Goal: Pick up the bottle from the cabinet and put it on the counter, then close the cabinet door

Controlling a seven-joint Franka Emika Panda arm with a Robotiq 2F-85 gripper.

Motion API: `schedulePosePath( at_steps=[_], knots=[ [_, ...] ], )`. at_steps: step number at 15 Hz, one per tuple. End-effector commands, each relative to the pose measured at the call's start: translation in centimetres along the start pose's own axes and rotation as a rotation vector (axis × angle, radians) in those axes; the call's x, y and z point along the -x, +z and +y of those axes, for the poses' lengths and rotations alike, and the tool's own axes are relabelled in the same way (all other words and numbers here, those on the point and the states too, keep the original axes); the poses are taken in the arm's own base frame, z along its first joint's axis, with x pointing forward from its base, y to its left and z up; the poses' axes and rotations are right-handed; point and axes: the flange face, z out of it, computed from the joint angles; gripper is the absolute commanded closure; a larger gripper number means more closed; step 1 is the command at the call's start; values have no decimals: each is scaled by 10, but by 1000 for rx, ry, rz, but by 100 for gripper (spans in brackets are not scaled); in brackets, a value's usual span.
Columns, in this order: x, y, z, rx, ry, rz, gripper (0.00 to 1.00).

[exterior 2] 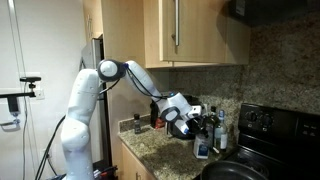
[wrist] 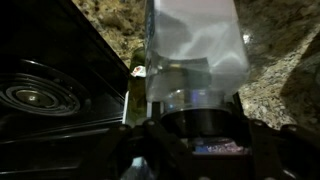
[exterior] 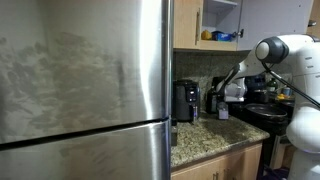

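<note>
The arm reaches over the counter (exterior: 200,140) with the gripper (exterior 2: 197,128) pointing down, next to the black stove top (exterior: 265,115).

**Bottle.** The bottle (exterior 2: 203,148) stands upright directly below the gripper, at counter level near the stove edge. In the wrist view the bottle (wrist: 195,50) fills the centre of the frame, with speckled granite behind it and a burner (wrist: 35,95) to one side.

**Fingers.** The bottle sits in line with the gripper body – the fingers clamp the bottle.

**Cabinet.** The cabinet (exterior: 222,14) is open – its white interior is exposed, and the cabinet door (exterior: 186,25) is swung aside. A yellow item (exterior: 206,35) and a blue item (exterior: 226,36) rest on the shelf.

**Counter.** A black coffee maker (exterior: 185,100) stands near the bottle.
</note>
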Motion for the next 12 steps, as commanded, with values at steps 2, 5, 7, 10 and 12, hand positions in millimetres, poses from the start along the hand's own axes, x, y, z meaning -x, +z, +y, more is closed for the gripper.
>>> schedulePosePath(
  at_steps=[2, 5, 7, 10, 12],
  knots=[
    [5, 6, -9, 17, -19, 75, 48],
    [16, -13, -14, 9, -36, 102, 5],
    [26, -28, -9, 9, -30, 100, 0],
    [51, -56, 15, 22, -17, 63, 0],
    [71, -66, 43, 48, -28, 31, 0]
  ],
)
